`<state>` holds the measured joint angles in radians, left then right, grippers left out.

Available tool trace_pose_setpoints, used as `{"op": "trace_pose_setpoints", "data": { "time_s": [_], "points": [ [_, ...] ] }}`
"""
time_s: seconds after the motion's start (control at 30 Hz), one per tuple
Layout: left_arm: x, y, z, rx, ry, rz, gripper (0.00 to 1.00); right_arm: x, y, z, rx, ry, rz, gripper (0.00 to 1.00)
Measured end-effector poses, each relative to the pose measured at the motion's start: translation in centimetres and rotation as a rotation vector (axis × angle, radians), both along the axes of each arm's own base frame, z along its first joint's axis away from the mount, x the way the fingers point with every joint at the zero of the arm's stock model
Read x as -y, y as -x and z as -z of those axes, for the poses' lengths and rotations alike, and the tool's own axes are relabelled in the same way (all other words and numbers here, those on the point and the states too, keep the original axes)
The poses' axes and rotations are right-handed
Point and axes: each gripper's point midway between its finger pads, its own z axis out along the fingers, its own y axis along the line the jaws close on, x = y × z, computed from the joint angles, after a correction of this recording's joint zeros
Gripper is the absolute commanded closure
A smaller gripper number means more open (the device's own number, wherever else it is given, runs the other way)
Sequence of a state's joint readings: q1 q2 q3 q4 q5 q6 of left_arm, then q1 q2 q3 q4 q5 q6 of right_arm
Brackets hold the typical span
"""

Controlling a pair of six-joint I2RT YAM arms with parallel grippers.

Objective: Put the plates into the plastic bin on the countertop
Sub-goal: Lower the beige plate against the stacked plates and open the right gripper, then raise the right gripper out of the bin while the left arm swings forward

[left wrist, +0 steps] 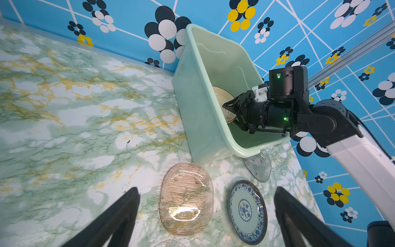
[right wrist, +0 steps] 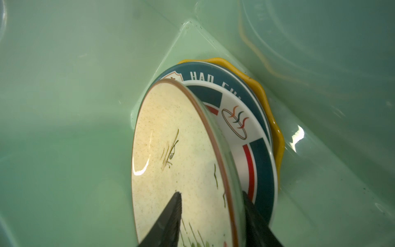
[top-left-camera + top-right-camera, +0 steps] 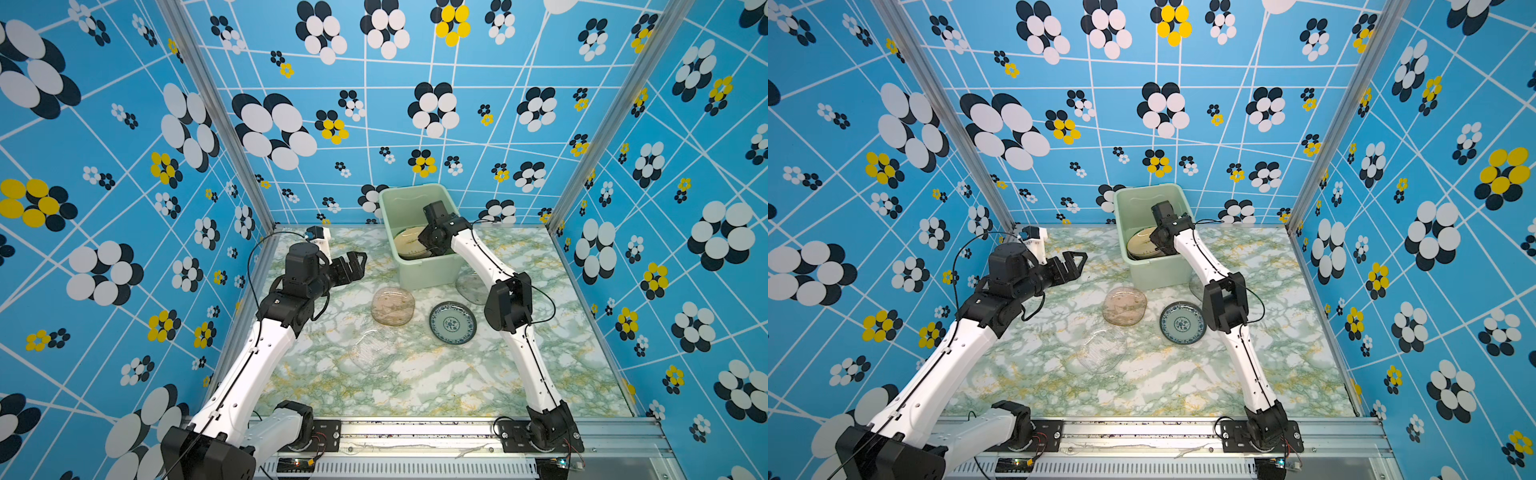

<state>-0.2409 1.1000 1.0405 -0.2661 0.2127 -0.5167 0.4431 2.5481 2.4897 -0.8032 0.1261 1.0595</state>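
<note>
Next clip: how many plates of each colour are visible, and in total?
Cream plate: 1
Dark-rimmed plate: 2
Yellow plate: 1
Brown glass plate: 1
Blue plate: 1
Clear plate: 1
Grey plate: 1
Total: 8

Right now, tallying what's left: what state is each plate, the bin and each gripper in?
plastic bin: holds four visible plates
cream plate: binned, tilted, topmost
two dark-rimmed plates: binned, beneath cream
yellow plate: binned, lowest
brown glass plate: outside bin
blue-patterned plate: outside bin
grey glass plate: beside bin
clear glass plate: outside bin
left gripper: open, empty
right gripper: open, astride cream rim
</note>
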Motion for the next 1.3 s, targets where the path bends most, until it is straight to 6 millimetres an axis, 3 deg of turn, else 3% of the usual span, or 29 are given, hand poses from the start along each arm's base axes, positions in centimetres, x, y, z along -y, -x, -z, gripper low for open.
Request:
{"op": "trace_pose_setpoints", "data": {
  "time_s": [0.53, 0.67, 0.93, 1.13, 1.3],
  "points": [
    [-0.2, -0.1, 0.3, -0.016, 0.01, -0.012, 0.01, 0.2, 0.4, 3.0, -0.053, 0.003, 0.028, 0.47],
    [-0.2, -0.1, 0.3, -0.017, 0.009, -0.013, 0.01, 0.0, 0.1, 2.9, -0.042, -0.004, 0.03, 0.41],
    [-0.3, 0.0, 0.6, -0.033, 0.009, -0.014, 0.01, -0.3, -0.5, 2.3, -0.009, -0.026, 0.032, 0.13],
    [-0.5, 0.7, 0.7, -0.047, 0.007, -0.019, 0.01, 0.1, 0.0, 1.3, -0.017, -0.007, 0.026, 0.08],
    [-1.0, 2.3, -1.2, -0.004, 0.016, -0.024, 0.01, 1.1, 1.2, -0.9, -0.028, 0.039, 0.022, 0.05]
  ]
}}
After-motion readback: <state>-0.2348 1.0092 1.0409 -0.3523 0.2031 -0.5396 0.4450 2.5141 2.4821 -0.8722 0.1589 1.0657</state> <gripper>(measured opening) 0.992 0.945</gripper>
